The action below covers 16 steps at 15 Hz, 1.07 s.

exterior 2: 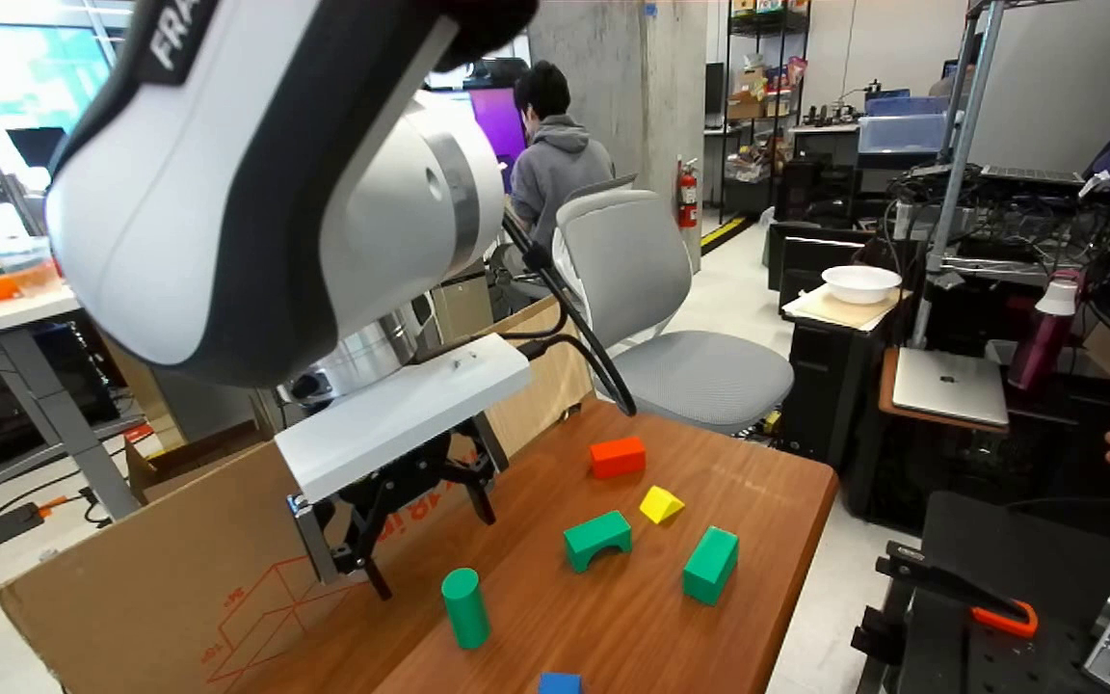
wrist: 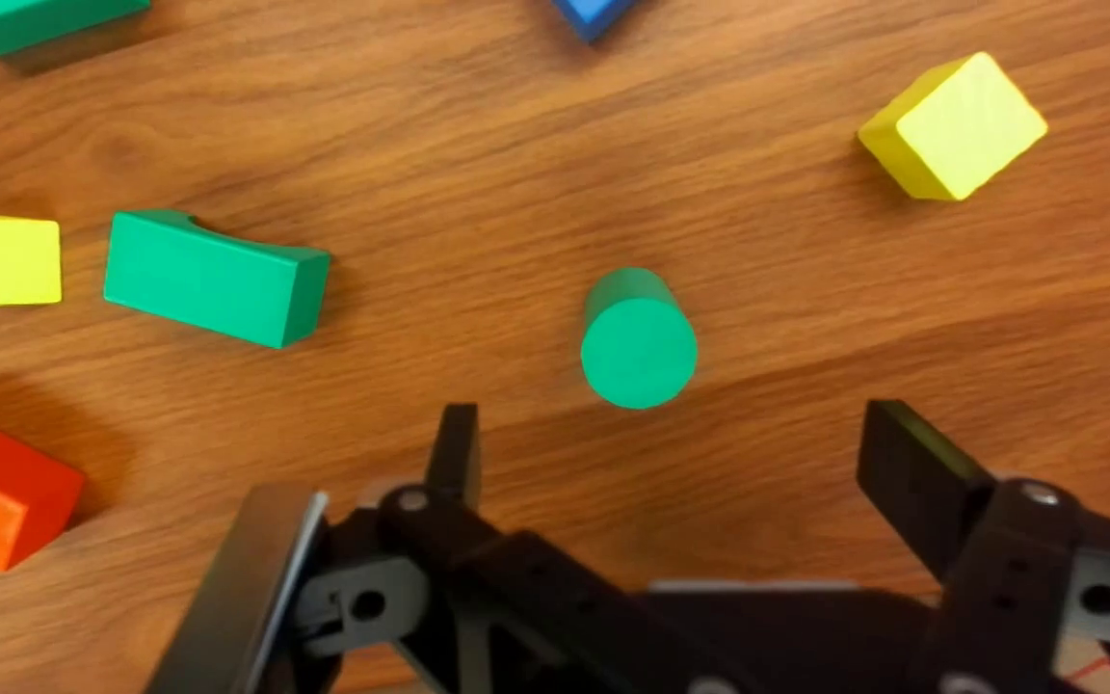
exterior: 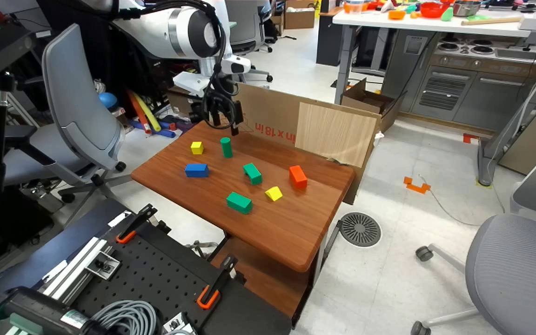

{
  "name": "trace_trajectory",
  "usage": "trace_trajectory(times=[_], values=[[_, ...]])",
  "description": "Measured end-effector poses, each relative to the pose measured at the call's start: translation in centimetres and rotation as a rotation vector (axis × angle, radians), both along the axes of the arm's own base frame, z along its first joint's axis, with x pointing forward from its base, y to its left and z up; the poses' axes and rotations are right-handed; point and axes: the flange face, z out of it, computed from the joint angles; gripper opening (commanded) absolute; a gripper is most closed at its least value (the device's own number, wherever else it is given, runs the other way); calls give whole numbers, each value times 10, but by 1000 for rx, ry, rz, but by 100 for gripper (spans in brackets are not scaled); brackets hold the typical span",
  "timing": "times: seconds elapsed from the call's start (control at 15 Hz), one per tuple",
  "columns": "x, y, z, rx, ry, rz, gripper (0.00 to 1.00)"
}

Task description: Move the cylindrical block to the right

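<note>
The pincer [wrist: 666, 414] hangs above the bench [exterior: 272, 232], its fingers [wrist: 456, 453] spread wide and nothing between them. Lower down and apart from it, the cylinder [wrist: 639, 355] stands upright on the bench, no other block touching it; seen from the wrist, it lines up with the gap. Nothing here tells me the move is done: as I judge it, the reach, the grip, the carry to the right and the letting go are all left, though I can't tell whose right is meant. Farther out, the cube [wrist: 969, 130] sits on one side of the cylinder and the arch [wrist: 208, 280] on the other, both well apart from it. Beyond the arch lie the wedge [exterior 2: 661, 504] and the red block [exterior 2: 618, 458], while the blue block [exterior: 197, 170] and the green block [exterior: 239, 203] sit farthest from the cardboard [exterior: 270, 109].
</note>
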Motion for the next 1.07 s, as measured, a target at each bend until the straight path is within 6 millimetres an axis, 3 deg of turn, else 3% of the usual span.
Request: trace_trajectory(times=[0.73,0.8,0.87,1.07], values=[[5,11,-41,-25,104,28,100],[6,11,-42,-28,111,29,75],[7,11,-43,-34,115,30,74],[12,7,-43,-58,122,33,49]])
